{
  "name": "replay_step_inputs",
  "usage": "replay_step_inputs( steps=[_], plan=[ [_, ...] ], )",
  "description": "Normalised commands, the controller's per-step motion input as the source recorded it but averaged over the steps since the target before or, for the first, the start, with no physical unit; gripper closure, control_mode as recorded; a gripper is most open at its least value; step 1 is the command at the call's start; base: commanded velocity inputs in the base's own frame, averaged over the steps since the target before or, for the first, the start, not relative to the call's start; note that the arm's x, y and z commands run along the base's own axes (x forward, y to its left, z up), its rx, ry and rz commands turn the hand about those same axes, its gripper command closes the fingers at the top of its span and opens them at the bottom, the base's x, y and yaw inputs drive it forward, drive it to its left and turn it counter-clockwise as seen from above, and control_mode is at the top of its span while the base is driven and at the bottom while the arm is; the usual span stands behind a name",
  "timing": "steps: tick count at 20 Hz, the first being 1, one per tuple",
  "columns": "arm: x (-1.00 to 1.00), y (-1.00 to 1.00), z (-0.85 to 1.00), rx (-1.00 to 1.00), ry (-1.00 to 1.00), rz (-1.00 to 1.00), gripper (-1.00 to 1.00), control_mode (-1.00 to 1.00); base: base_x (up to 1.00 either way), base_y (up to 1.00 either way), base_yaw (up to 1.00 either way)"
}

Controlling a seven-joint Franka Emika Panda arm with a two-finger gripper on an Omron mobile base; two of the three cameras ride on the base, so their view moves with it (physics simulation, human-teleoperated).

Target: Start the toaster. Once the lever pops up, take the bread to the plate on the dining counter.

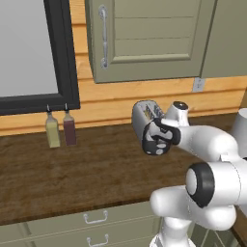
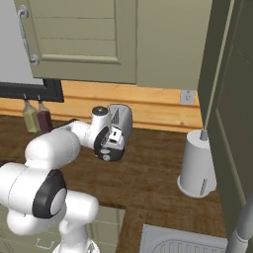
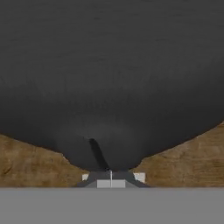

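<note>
The toaster (image 1: pixel 144 115) (image 2: pixel 122 116) stands on the dark wood worktop near the back wall, its black end panel (image 1: pixel 155 140) (image 2: pixel 107 146) turned toward me. My gripper (image 3: pixel 110 176) is pressed right up to that panel, whose black face (image 3: pixel 109 78) spreads across the hand view, and its fingertips are together and shut on nothing. A thin dark slot (image 3: pixel 98 154) runs just above the tips. I cannot pick out the lever tab. My wrist (image 1: pixel 177 114) (image 2: pixel 100 117) partly covers the toaster. The bread is hidden; the plate and dining counter are out of view.
Two bottles (image 1: pixel 60 129) (image 2: pixel 35 118) stand at the back left under a black window frame. A white cylinder (image 2: pixel 196 165) stands to the toaster's right, with a sink rim (image 2: pixel 183 242) in front of it. Wall cabinets (image 1: pixel 144 38) hang overhead, and handled drawers (image 1: pixel 96 218) lie below.
</note>
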Motion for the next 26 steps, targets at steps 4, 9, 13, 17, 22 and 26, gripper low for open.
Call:
replay_step_inputs(
  steps=[4, 9, 13, 17, 22, 26],
  plan=[
    [-0.84, 0.00, 0.65, 0.00, -0.04, 0.00, 1.00, -1.00, 0.00, 0.00, 0.00],
    [-0.42, 0.14, 0.79, 0.00, -0.10, -0.04, 1.00, -1.00, 0.00, 0.00, 0.00],
    [-0.07, 0.29, 0.82, -0.02, -0.22, -0.02, 1.00, -1.00, 0.00, 0.00, 0.00],
    [-0.08, 0.16, 0.69, -0.05, -0.25, 0.00, 1.00, -1.00, 0.00, 0.00, 0.00],
    [0.00, 0.01, 0.36, -0.10, -0.15, 0.00, 1.00, -1.00, 0.00, 0.00, 0.00],
    [0.01, 0.00, 0.23, -0.11, -0.09, 0.00, 1.00, -1.00, 0.00, 0.00, 0.00]
  ],
)
